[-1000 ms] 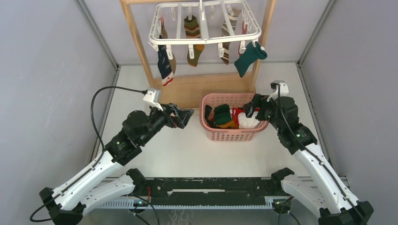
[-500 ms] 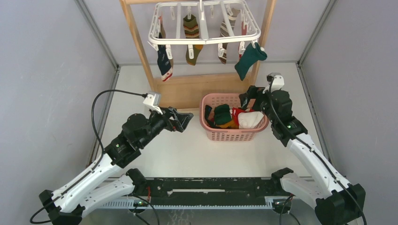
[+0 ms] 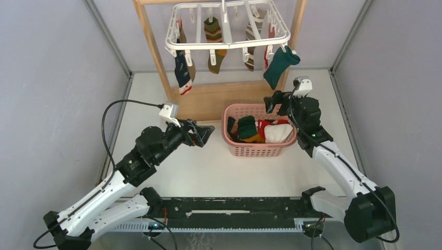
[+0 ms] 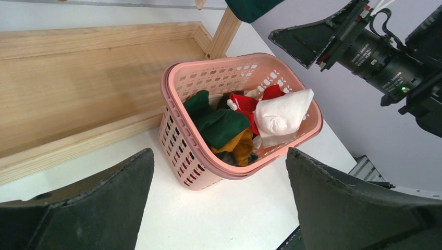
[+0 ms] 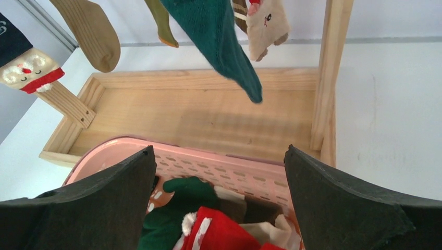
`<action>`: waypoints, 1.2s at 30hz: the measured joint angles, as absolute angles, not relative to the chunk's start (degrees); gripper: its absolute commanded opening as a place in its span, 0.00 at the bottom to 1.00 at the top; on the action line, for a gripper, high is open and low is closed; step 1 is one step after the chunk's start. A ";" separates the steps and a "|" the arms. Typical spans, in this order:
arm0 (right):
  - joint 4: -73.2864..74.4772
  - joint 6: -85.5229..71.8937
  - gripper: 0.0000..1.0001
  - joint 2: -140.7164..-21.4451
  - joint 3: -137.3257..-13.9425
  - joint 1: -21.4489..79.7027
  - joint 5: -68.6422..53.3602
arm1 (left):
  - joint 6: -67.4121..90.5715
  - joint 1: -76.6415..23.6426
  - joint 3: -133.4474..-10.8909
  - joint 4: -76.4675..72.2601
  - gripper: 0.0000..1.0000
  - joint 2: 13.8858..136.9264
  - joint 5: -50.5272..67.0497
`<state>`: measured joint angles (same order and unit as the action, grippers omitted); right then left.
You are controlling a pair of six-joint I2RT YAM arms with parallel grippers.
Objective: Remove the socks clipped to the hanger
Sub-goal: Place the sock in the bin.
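Top centre of the overhead view: white hanger (image 3: 229, 46) hung in a wooden stand (image 3: 156, 52), with navy sock (image 3: 182, 73), striped sock (image 3: 212, 31) and teal sock (image 3: 279, 65) clipped to it. Just below the teal sock: right gripper (image 3: 275, 102), spread wide, gripping nothing, at the pink basket (image 3: 259, 151) of loose socks (image 3: 247, 127). Left of the basket: left gripper (image 3: 204, 133), wide apart, empty.

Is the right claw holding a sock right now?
No, the right claw stands open and empty, and the teal sock hangs free beyond it.
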<state>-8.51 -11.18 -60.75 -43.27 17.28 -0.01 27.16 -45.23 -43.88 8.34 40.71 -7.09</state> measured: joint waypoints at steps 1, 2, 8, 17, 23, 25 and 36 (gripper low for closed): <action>-9.34 -11.14 0.97 -61.45 -43.27 17.06 -0.40 | 27.16 -45.23 -43.88 8.36 1.00 40.71 -7.09; -10.20 -11.00 0.95 -62.30 -43.27 16.82 -0.82 | 27.16 -45.23 -43.88 8.36 1.00 40.71 -7.09; -13.96 -11.00 0.90 -66.43 -43.22 14.70 -3.55 | 27.05 -45.23 -43.88 8.36 1.00 40.71 -7.07; -21.23 -11.38 0.85 -70.83 -43.22 12.80 -8.29 | 26.98 -45.23 -43.88 8.56 1.00 40.71 -7.09; -24.97 -11.51 0.82 -72.77 -43.22 12.73 -11.60 | 26.98 -45.23 -43.88 9.02 1.00 40.73 -7.09; -26.00 -11.66 0.80 -73.28 -43.22 12.71 -12.34 | 26.98 -45.23 -43.88 9.21 1.00 40.73 -7.09; -31.88 -13.02 0.59 -76.07 -43.22 12.49 -14.85 | 26.94 -45.23 -43.88 9.67 1.00 40.75 -7.07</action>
